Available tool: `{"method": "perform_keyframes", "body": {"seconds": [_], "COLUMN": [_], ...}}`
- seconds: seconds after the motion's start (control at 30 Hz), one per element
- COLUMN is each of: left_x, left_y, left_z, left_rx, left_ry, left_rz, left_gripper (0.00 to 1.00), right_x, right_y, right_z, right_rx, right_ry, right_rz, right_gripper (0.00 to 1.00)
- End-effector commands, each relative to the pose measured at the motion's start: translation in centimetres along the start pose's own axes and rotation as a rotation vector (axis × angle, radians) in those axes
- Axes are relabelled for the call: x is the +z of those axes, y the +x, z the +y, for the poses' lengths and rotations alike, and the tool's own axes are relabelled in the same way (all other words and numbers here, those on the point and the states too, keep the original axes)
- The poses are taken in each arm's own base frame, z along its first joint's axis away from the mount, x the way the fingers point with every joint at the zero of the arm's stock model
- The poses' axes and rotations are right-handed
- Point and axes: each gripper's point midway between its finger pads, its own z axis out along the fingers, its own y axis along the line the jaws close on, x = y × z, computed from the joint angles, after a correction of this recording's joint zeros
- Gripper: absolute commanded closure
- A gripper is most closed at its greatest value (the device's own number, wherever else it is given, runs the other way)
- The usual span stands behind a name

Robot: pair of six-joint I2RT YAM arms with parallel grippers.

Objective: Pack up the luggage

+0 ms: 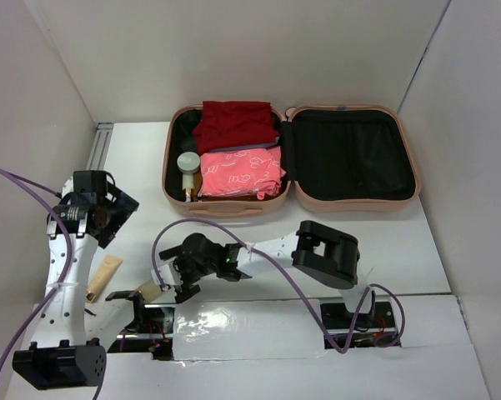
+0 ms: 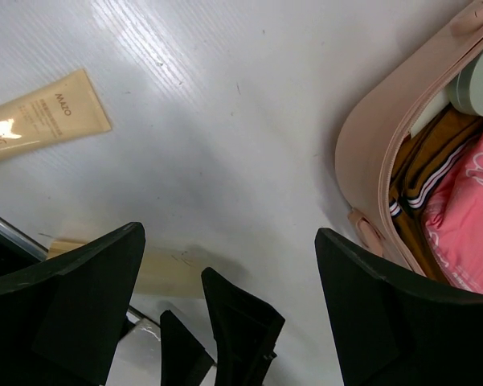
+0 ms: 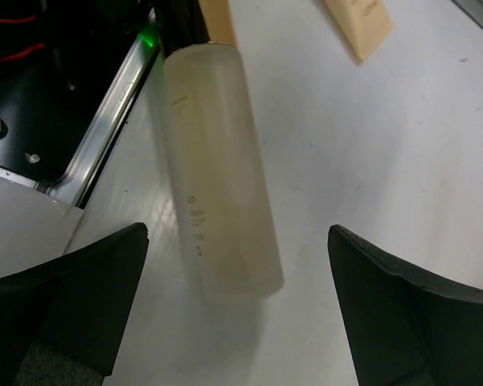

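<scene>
Now the luggage (image 1: pixel 350 158) lies open, long axis left-right, left gripper (image 2: pixel 229 241) and right gripper (image 3: pixel 239 233) spread wide.

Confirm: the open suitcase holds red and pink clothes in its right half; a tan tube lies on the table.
No: the top external view shows the red garment and pink garment in the left half of the luggage. The tan tube is on the table.

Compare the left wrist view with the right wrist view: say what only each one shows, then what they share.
Only the left wrist view shows the suitcase, with pink cloth and a striped brown garment inside. Only the right wrist view clearly shows a frosted bottle lying on its side beside a metal rail. Both show the white table and the tan tube lying on it.
</scene>
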Motion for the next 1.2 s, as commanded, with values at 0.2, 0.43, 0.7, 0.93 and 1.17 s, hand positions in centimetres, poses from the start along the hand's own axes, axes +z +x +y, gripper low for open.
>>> {"method": "perform_keyframes", "body": {"seconds": [0.2, 0.43, 0.7, 0.93, 1.17], "left_x": [0.3, -0.1, -0.6, -0.1, 0.1], "left_y": [-1.3, -1.9, -2.7, -1.7, -1.8], "left_z": [0.7, 1.0, 1.9, 2.1, 1.3], "left_rx": [0.060, 0.085, 0.066, 0.073, 0.056], "left_ry": [0.004, 0.019, 0.005, 0.008, 0.058], "left_rz": [-0.036, -0.078, -0.149, -0.110, -0.127], "left_gripper": [0.00, 0.00, 0.00, 0.00, 0.00], "right_x": [4.0, 5.5, 5.2, 1.3, -9.0], "right_y": [0.0, 1.2, 1.3, -1.5, -5.0], "right_z": [2.2, 3.1, 4.0, -1.0, -14.1], "right_rx": [0.029, 0.067, 0.116, 0.193, 0.444], "right_ry": [-0.144, -0.202, -0.266, -0.078, 0.447], "right_rz": [-0.028, 0.009, 0.013, -0.043, -0.164], "right_gripper": [0.00, 0.23, 0.78, 1.00, 1.00]}}
